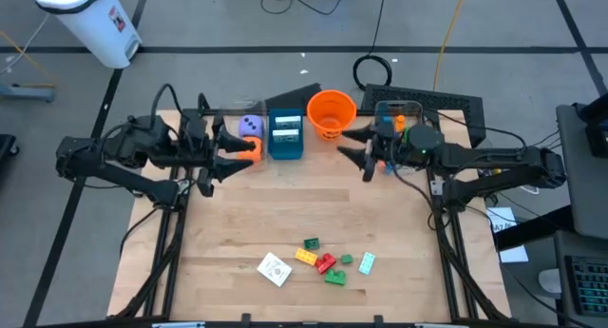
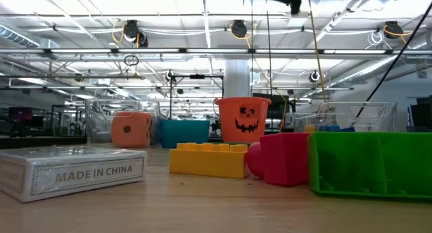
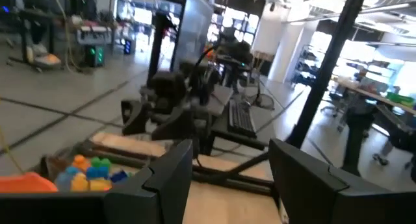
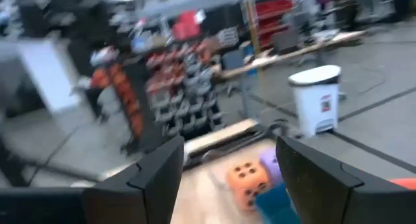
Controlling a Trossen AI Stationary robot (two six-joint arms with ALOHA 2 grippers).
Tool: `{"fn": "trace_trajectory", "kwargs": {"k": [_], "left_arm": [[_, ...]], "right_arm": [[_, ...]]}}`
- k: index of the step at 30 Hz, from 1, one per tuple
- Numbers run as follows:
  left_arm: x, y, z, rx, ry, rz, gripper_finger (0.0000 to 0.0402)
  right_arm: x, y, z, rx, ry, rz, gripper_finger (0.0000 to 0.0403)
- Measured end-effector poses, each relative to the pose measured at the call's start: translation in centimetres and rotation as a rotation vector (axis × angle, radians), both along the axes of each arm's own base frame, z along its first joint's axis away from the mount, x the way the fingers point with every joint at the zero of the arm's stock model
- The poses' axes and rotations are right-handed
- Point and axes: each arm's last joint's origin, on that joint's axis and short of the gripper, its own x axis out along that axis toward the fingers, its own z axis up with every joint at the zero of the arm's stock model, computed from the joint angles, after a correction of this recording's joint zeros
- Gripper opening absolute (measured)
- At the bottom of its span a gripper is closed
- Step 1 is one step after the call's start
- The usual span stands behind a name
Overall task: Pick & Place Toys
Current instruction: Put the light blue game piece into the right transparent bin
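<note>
Where the overhead camera looks down, a pale wood table (image 1: 285, 223) stands on a grey floor crossed with cables; the left gripper (image 1: 224, 158) and right gripper (image 1: 353, 145) hover at the far edge, facing each other, both with fingers apart and empty. Between them lie an orange die (image 1: 249, 147), a purple die (image 1: 251, 126), a teal box (image 1: 285, 135) and an orange bucket (image 1: 332, 113), while near the front edge sit a white card (image 1: 275, 269) and a cluster of bricks (image 1: 326, 260) — yellow, red, green, blue. From table height, a card box (image 2: 71, 169), a yellow brick (image 2: 208, 159), a red brick (image 2: 283, 159) and a green brick (image 2: 370, 163) fill the foreground, with a hall of ceiling lights behind. The left wrist camera shows its spread fingers (image 3: 172, 175), the other arm and desks beyond. The right wrist camera shows open fingers (image 4: 162, 169), both dice, a white bin (image 4: 315, 97) and shelving.
</note>
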Motion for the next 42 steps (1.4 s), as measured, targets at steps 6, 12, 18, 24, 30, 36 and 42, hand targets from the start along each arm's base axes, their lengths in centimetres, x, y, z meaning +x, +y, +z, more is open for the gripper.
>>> {"fn": "trace_trajectory", "kwargs": {"k": [6, 12, 18, 24, 30, 36, 42], "left_arm": [[0.0, -0.1, -0.5, -0.034, 0.049, -0.046, 0.0212], [0.0, -0.5, -0.9, -0.074, 0.099, -0.107, 0.0212], [0.4, -1.2, -1.2, -0.07, 0.123, -0.143, 0.0212], [1.1, -2.1, -1.7, -0.066, 0.149, -0.188, 0.0212], [2.0, -3.1, -2.3, -0.064, 0.182, -0.224, 0.0212], [2.8, -3.9, -2.7, -0.061, 0.199, -0.248, 0.0212], [2.7, -4.1, -2.6, -0.078, 0.193, -0.259, 0.0212]], "right_arm": [[0.7, 4.3, 3.8, -0.111, 0.202, 0.132, 0.0238], [2.4, 10.3, 4.5, -0.194, 0.441, 0.3, 0.0238], [3.1, 17.2, 0.5, -0.311, 0.739, 0.52, 0.0238], [1.9, 21.5, -3.6, -0.551, 0.976, 0.688, 0.0238], [1.6, 23.1, -6.2, -0.568, 1.046, 0.846, 0.0238], [1.2, 23.0, -9.4, -0.579, 1.058, 0.957, 0.0238], [0.8, 22.5, -12.1, -0.656, 1.047, 1.0, 0.0238]]}}
